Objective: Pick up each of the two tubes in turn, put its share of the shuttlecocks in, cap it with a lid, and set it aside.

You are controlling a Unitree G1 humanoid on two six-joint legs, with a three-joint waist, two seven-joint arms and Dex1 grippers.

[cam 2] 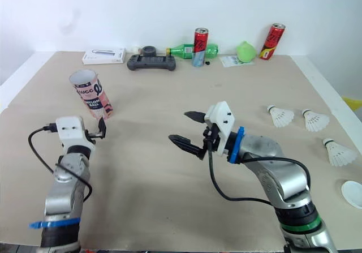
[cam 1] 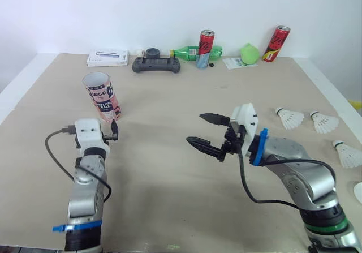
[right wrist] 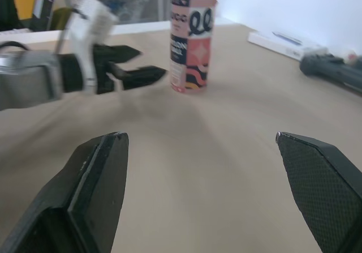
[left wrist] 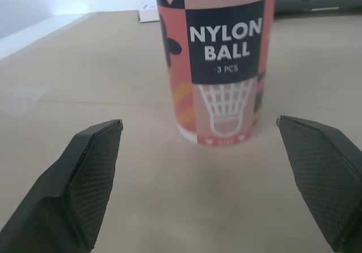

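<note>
Pink tube [cam 1: 102,96] standing upright on the counter [cam 1: 169,196], just ahead of the left end effector [cam 1: 115,129] hovering wide open, right end effector [cam 1: 195,128] hanging open mid-counter, shuttlecocks [cam 1: 289,118] lying far right.

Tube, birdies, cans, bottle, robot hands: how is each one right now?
Tube: upright, uncapped.
Shuttlecocks: three, lying loose.
Lid: lying flat.
Middle can: upright.
Right can: tilted.
Bottle: on its side.
Left gripper: jaws open, empty.
Right gripper: jaws open, empty.
</note>
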